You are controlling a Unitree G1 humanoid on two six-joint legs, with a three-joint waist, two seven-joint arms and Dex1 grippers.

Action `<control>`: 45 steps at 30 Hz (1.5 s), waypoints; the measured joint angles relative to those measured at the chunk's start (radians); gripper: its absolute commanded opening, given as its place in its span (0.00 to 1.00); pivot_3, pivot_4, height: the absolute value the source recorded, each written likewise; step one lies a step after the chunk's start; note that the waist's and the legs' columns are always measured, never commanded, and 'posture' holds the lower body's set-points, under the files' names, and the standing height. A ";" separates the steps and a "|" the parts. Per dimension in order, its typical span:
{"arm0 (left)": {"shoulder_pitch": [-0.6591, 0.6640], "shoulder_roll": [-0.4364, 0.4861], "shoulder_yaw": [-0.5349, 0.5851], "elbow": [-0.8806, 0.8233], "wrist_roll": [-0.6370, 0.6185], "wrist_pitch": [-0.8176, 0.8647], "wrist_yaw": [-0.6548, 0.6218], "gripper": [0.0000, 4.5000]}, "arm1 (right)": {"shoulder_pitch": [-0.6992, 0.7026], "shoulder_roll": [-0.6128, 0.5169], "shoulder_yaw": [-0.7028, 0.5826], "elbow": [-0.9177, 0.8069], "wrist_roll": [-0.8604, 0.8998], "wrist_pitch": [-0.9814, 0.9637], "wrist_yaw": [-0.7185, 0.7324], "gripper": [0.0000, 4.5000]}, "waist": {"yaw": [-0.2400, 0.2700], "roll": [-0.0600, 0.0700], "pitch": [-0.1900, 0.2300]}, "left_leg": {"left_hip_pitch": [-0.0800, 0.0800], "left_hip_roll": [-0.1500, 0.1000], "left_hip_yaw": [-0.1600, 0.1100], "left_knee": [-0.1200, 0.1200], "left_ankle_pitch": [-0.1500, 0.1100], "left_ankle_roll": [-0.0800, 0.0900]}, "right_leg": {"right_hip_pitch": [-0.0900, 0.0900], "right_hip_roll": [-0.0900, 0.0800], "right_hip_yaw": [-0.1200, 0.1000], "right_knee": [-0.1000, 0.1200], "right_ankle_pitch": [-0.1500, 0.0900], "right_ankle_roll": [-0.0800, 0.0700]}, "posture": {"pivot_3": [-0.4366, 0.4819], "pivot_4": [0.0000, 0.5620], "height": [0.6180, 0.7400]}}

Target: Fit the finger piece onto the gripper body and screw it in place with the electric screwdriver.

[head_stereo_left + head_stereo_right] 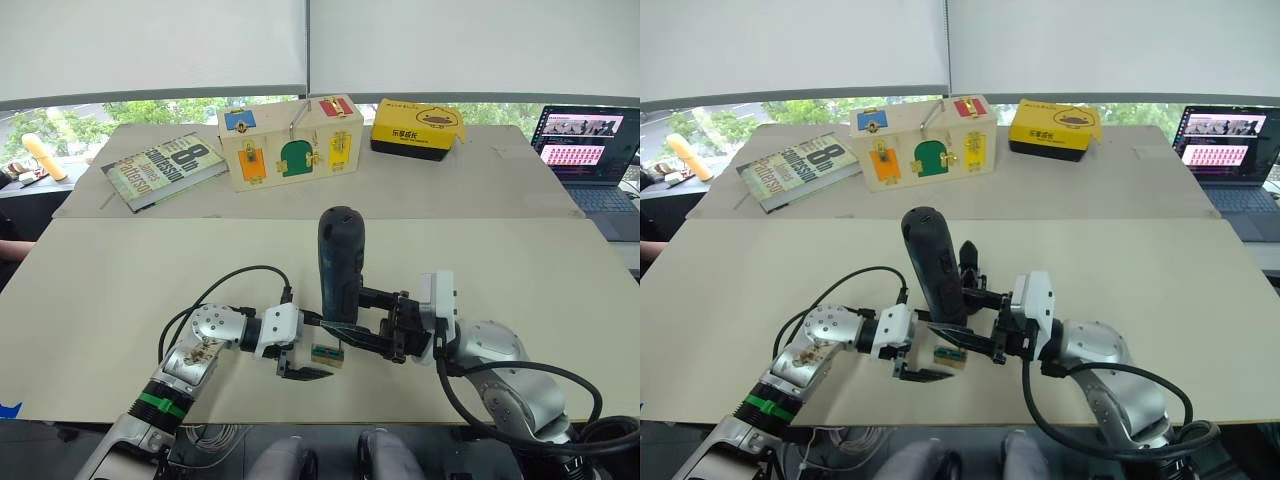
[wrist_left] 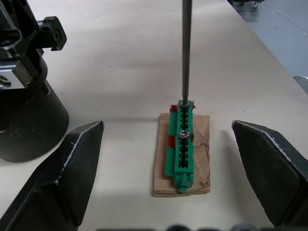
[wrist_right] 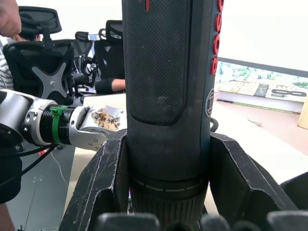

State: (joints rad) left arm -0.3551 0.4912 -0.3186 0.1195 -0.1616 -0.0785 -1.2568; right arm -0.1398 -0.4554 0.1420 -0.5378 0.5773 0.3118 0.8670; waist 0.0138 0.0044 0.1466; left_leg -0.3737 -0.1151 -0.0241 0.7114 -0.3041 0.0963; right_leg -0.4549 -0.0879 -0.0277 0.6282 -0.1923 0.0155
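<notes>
My right gripper (image 1: 345, 315) is shut on the electric screwdriver (image 1: 340, 265), a thick dark cylinder held upright, seen close up as the screwdriver (image 3: 166, 72) in the right wrist view. Its thin metal bit (image 2: 186, 48) comes straight down onto the far end of a small green toothed block (image 2: 180, 144). That block carries a screw and lies on a tan pad on the table. My left gripper (image 2: 167, 130) is open, one finger (image 2: 82, 163) on each side of the green block without touching it. The finger piece and the gripper body are in view.
At the table's back stand a book (image 1: 160, 168), a wooden lock box (image 1: 290, 140) and a yellow box (image 1: 418, 127). A laptop (image 1: 590, 150) sits far right, an orange object (image 1: 45, 155) far left. A person's hand (image 3: 7, 19) and office chairs show beyond the table.
</notes>
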 measured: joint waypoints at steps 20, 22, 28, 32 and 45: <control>0.018 0.140 0.060 -0.064 -0.114 0.164 -0.096 1.00 | -0.186 -0.099 -0.080 -0.064 0.264 0.227 -0.040 0.42 | -0.001 0.000 0.000 | -0.003 0.000 0.000 0.000 0.000 0.000 | -0.001 0.000 0.000 0.000 0.000 0.000 | 0.48 0.27 1.00; 0.015 0.141 0.066 -0.048 -0.113 0.148 -0.095 1.00 | -0.209 -0.103 -0.081 -0.059 0.277 0.251 -0.040 0.42 | -0.001 0.000 0.000 | -0.003 0.000 0.000 0.000 0.000 0.000 | -0.001 0.000 0.000 0.000 0.000 0.000 | 0.48 0.27 1.00; -0.034 0.129 0.069 0.008 -0.113 0.140 -0.091 1.00 | -0.368 -0.100 -0.087 -0.006 0.395 0.361 -0.075 0.42 | -0.002 -0.001 0.000 | -0.005 0.000 0.000 0.001 0.000 0.000 | -0.002 0.000 0.000 0.000 0.000 0.000 | 0.48 0.27 1.00; -0.087 0.115 0.082 0.065 -0.110 0.111 -0.088 1.00 | -0.483 -0.073 -0.095 0.048 0.462 0.432 -0.133 0.42 | -0.002 -0.001 0.000 | -0.006 0.000 0.000 0.001 0.000 0.000 | -0.002 -0.001 -0.001 0.000 0.000 0.000 | 0.48 0.27 1.00; -0.248 0.035 0.088 0.299 -0.068 0.039 -0.088 1.00 | -0.708 -0.019 -0.115 0.240 0.406 0.495 -0.219 0.42 | -0.006 -0.001 0.000 | -0.010 -0.001 0.000 0.002 0.000 0.001 | -0.004 -0.002 -0.011 0.002 0.000 0.000 | 0.48 0.27 1.00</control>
State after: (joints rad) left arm -0.6031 0.5267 -0.2303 0.4181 -0.2294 -0.0395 -1.3447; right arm -0.8476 -0.4740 0.0271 -0.2981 0.9837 0.8066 0.6477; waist 0.0078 0.0037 0.1470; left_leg -0.3835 -0.1166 -0.0243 0.7131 -0.3039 0.0968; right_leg -0.4588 -0.0894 -0.0385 0.6302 -0.1920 0.0157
